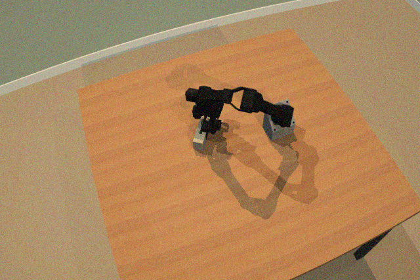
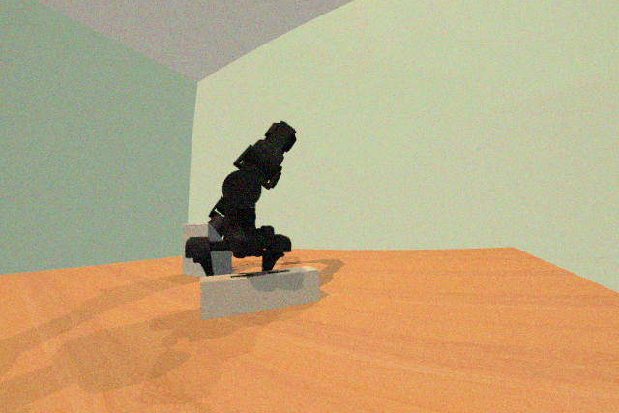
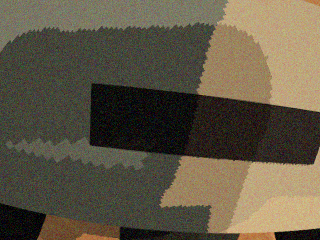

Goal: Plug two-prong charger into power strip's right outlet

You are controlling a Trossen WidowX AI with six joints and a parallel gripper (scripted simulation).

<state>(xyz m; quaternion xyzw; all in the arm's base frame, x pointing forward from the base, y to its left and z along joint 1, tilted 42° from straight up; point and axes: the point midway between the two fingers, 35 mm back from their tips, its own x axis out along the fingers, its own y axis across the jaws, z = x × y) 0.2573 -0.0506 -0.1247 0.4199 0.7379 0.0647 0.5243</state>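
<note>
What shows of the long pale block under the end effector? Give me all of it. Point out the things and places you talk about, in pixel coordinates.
The block [image 1: 199,141] [image 2: 259,297] [image 3: 285,60] is narrow, straight-edged and matte, greyish-beige, perhaps plastic. A long black strip [image 2: 259,273] [image 3: 200,125] marks its top; whether recessed, I can't tell. It sits level on the wooden table [image 1: 152,202] [image 2: 450,323] [image 3: 65,222], partly shadowed. The open end effector [image 1: 203,126] [image 2: 238,272] [image 3: 167,207] is just above; contact is unclear.
</note>
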